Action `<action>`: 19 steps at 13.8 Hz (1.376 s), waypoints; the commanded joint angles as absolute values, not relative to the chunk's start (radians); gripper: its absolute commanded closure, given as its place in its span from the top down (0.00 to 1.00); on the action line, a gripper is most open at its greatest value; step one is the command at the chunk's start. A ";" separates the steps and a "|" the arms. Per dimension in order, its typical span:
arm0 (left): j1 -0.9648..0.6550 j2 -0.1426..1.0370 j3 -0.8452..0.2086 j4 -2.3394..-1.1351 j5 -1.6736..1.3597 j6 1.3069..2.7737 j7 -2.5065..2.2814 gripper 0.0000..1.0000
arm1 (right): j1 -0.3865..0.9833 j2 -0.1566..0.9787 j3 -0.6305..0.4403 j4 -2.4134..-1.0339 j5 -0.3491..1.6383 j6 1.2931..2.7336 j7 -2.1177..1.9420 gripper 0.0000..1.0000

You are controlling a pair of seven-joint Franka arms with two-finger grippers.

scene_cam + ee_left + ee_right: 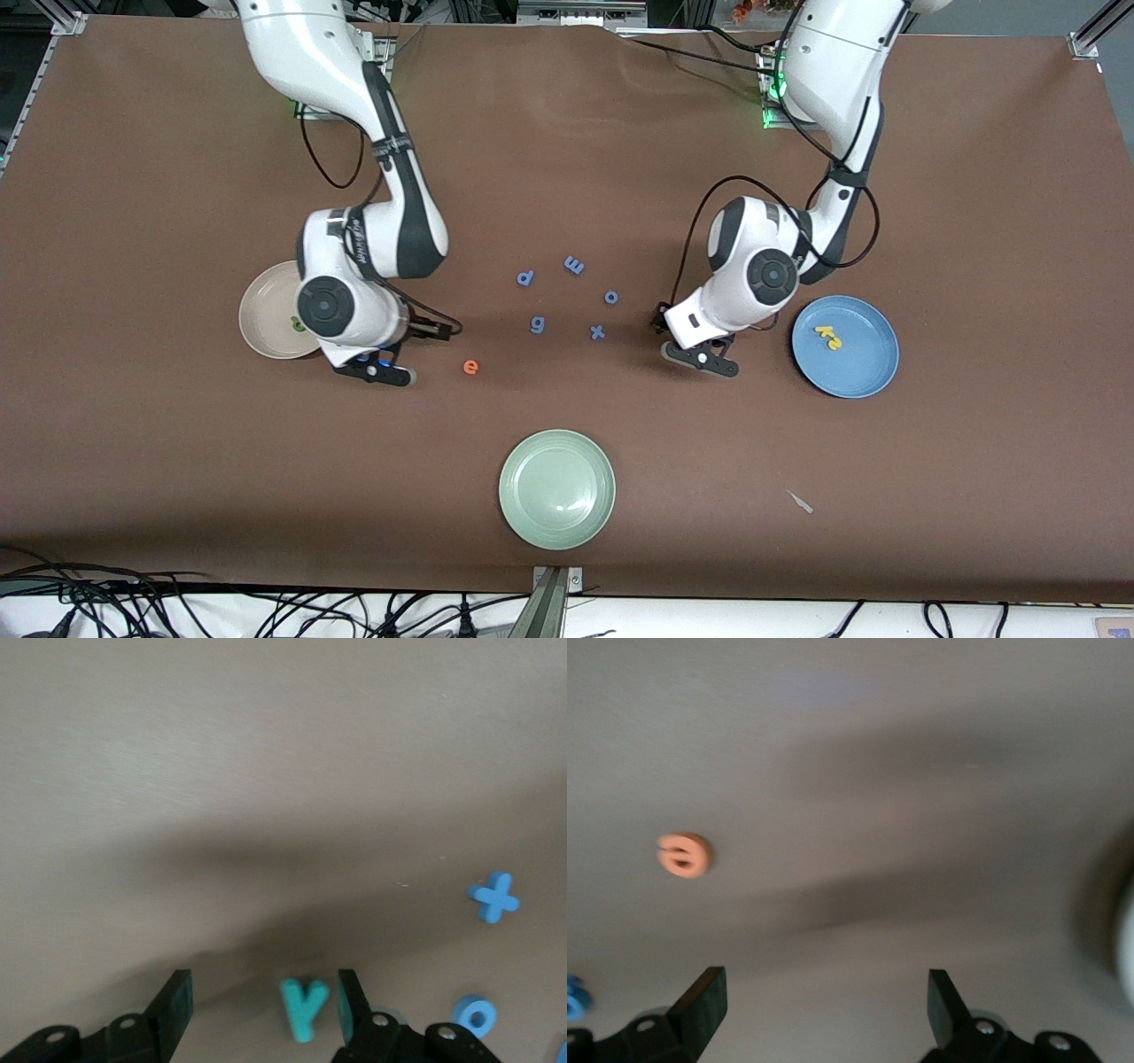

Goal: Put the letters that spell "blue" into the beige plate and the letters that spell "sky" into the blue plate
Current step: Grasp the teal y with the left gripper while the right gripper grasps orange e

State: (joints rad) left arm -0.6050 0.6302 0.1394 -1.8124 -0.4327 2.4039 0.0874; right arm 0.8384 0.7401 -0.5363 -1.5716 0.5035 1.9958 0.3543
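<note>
The teal y (304, 1005) lies on the table between the fingers of my open left gripper (264, 992), close to one finger (347, 992); in the front view my left gripper (704, 357) hides it. The blue plate (864, 377) holds the yellow k and s (828, 337). Beside the beige plate (261, 306), my right gripper (376, 370) hangs open and empty. The arm hides part of that plate, where a green letter (296, 325) shows. The orange e (470, 366) lies on the table near my right gripper (826, 988), and also shows as the orange e (685, 855) in the right wrist view.
Blue letters lie mid-table: p (525, 278), m (574, 264), o (611, 297), g (537, 325), x (598, 332). The x (494, 897) and o (476, 1017) lie close to my left gripper. A pale green plate (556, 489) sits nearer the front camera.
</note>
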 commanded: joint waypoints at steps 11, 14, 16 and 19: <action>-0.690 0.644 0.156 -1.879 -0.448 2.439 0.014 0.52 | 0.825 0.927 -0.453 -1.370 0.537 2.157 0.440 1.00; -0.686 0.635 0.160 -1.879 -0.448 2.434 0.023 0.11 | 0.825 0.939 -0.453 -1.373 0.549 2.161 0.426 0.88; -0.680 0.621 0.164 -1.879 -0.448 2.430 0.023 0.06 | 0.825 0.948 -0.453 -1.373 0.549 2.167 0.426 0.76; -0.603 0.572 0.175 -1.879 -0.443 2.389 0.029 0.06 | 0.825 0.950 -0.453 -1.373 0.551 2.171 0.428 0.52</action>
